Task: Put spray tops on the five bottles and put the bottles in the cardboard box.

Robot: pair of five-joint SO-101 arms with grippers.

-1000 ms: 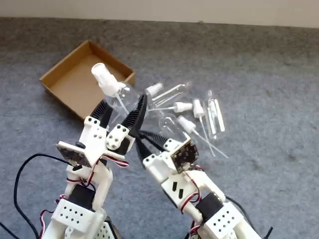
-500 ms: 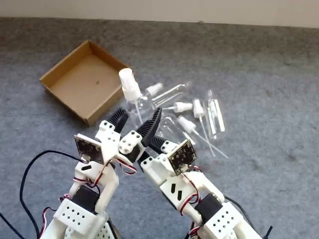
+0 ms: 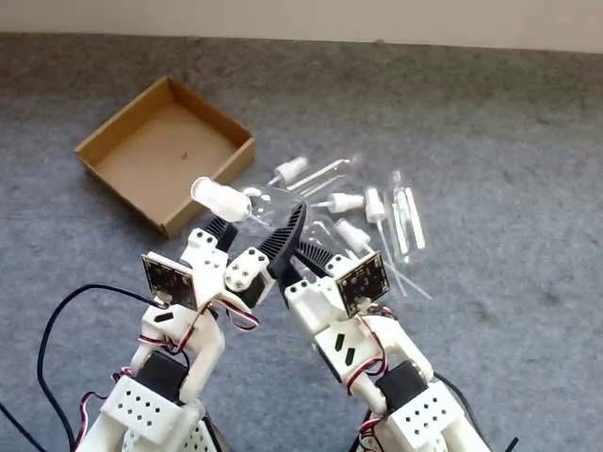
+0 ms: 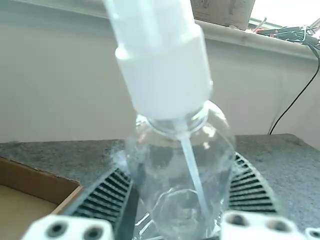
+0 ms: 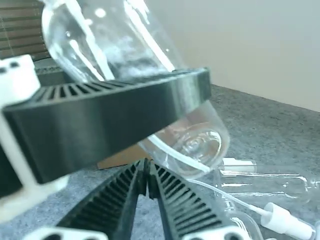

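My left gripper point(image 3: 256, 221) is shut on a clear bottle point(image 3: 262, 201) with a white spray top point(image 3: 221, 196) on it, held above the carpet and tilted toward the cardboard box point(image 3: 104, 151). The left wrist view has the bottle point(image 4: 180, 190) between both ribbed fingers, its spray top point(image 4: 160, 60) up and the dip tube inside. My right gripper point(image 3: 309, 254) is shut on nothing, right beside the left one. Its closed tips point(image 5: 148, 175) sit just below the held bottle's point(image 5: 125, 45) base. The box is empty.
Several loose clear bottles point(image 3: 407, 212) and white spray tops point(image 3: 344, 201) with long tubes lie on the grey carpet beyond the grippers; some appear in the right wrist view point(image 5: 270, 182). A box corner point(image 4: 20, 200) is near the left gripper. Open carpet lies to the right.
The left arm drew back from the box, then tipped the bottle so its spray top swung down toward the box. The right arm shifted slightly to the right.
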